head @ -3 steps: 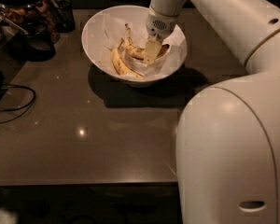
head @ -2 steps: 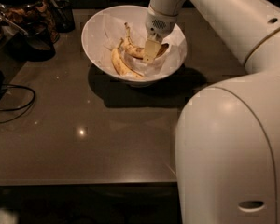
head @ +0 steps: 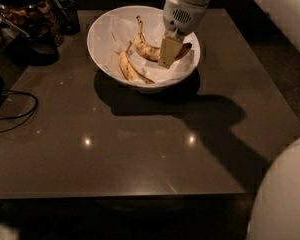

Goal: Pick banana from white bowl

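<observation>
Since a second ago the bulky white arm shell has cleared off the right of the view; the gripper (head: pixel 169 51) has risen over the white bowl (head: pixel 102 39). The banana (head: pixel 147 49), curved and spotted, is being lifted off the crumpled paper lining (head: pixel 115 26). Its middle is hidden behind the gripper and its dark end shows just right of it; the gripper holds it. A slimmer banana (head: pixel 130 69) lies just beside it. On the dark table (head: pixel 140 149), well apart: a lidded glass jar (head: pixel 25 9) and a black cable (head: pixel 15 109). The robot's white body (head: pixel 285 194) fills the lower right.
</observation>
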{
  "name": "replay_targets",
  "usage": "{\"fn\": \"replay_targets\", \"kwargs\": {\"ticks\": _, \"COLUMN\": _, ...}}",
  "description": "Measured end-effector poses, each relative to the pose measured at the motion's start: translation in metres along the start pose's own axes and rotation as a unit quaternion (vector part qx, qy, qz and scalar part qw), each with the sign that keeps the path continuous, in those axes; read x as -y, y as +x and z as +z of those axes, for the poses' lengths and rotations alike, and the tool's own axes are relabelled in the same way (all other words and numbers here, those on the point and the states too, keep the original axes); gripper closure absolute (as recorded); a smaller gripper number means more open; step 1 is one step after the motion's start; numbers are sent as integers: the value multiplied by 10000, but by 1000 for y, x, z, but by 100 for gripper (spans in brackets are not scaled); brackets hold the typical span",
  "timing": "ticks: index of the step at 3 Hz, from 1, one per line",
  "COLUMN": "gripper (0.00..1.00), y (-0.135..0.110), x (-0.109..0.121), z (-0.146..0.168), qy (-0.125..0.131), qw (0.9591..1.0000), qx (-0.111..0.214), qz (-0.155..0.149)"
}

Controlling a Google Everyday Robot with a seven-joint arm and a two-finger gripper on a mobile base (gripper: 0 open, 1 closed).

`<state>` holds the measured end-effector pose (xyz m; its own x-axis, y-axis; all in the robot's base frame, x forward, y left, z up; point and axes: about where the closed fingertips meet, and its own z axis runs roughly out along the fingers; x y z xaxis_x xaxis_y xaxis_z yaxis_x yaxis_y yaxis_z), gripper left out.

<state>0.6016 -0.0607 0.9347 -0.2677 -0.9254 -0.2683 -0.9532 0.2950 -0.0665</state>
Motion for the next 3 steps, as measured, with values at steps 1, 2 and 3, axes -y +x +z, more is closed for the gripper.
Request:
{"fn": "replay_targets", "kwargs": {"ticks": 1, "gripper": 100, "y": -3, "x": 1, "z": 1, "qy": 19, "qw": 10000, "qx": -25, "qz": 6}}
{"fn": "replay_targets", "kwargs": {"ticks": 2, "gripper": 100, "y": 14, "x": -44, "z": -19, "qy": 16, "qw": 9997, "qx": 131, "qz": 226}}
{"fn": "replay_targets", "kwargs": {"ticks": 3, "gripper": 100, "y": 14, "x": -44, "z": -19, "qy": 16, "qw": 9997, "qx": 131, "qz": 226}}
